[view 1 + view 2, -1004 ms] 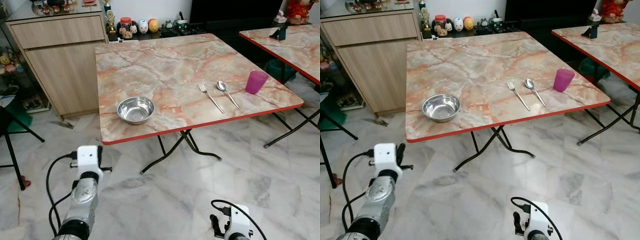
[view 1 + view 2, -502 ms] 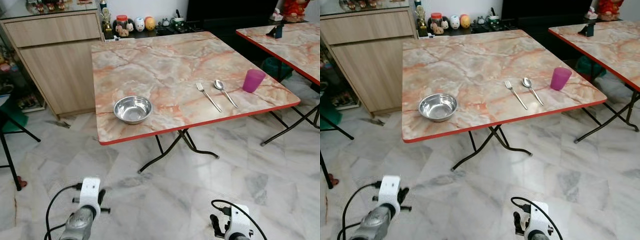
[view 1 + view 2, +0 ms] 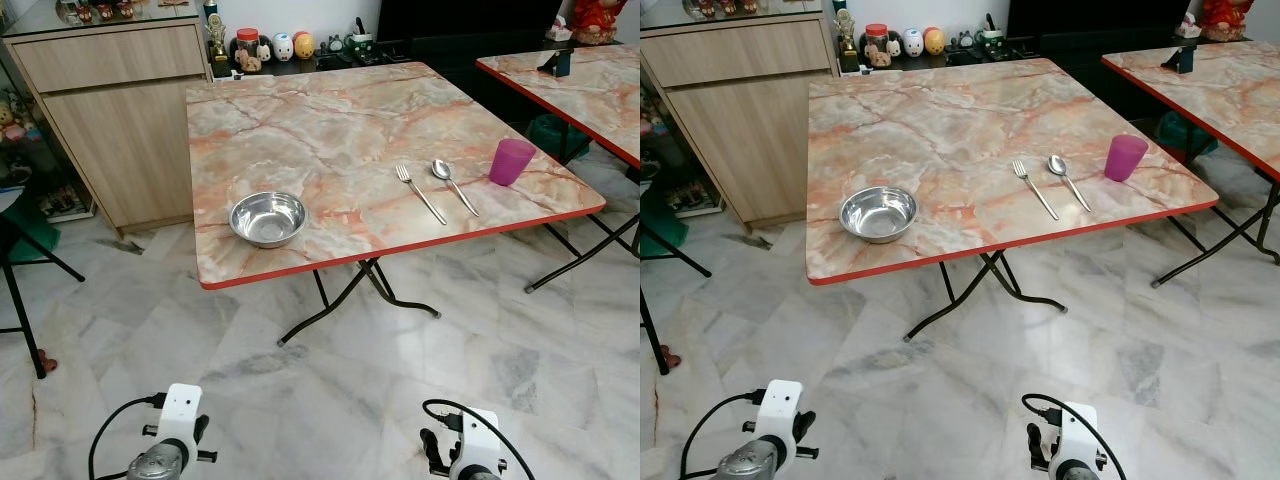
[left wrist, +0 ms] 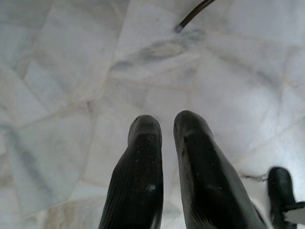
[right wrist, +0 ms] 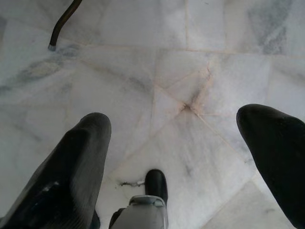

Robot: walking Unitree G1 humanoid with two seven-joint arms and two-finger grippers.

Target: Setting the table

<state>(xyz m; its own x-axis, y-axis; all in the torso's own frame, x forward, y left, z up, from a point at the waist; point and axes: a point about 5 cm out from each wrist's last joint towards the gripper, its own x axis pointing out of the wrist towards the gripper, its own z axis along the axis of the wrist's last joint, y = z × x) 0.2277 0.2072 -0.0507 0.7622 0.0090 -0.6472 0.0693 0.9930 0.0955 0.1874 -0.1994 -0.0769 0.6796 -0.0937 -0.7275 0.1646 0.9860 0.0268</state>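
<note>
Left eye view looks down on a square table point(image 3: 330, 110) with a marbled orange top and a red rim, standing on folding black legs over a pale marble floor point(image 3: 560, 360). A steel bowl point(image 3: 268, 218) sits near the front left corner of the table, just inside the front edge. Toward the front right corner lie a fork point(image 3: 421, 193) and a spoon point(image 3: 453, 184), side by side and nearly parallel, close but apart. A purple cup point(image 3: 511, 162) stands upright near the right edge, a little beyond the spoon.

Behind the table's back left corner stands a wooden cabinet point(image 3: 120, 110), and small jars and figurines point(image 3: 270, 46) line a low shelf along the wall. No writing on them can be read. A second marbled table point(image 3: 590, 85) stands off to the right.

Both arms hang low over the floor, well short of the table. The left gripper point(image 4: 167, 129) has its two black fingers nearly together, with only a thin gap and nothing between them. The right gripper point(image 5: 181, 129) has its fingers spread wide apart, also empty, with bare floor tiles beneath.
</note>
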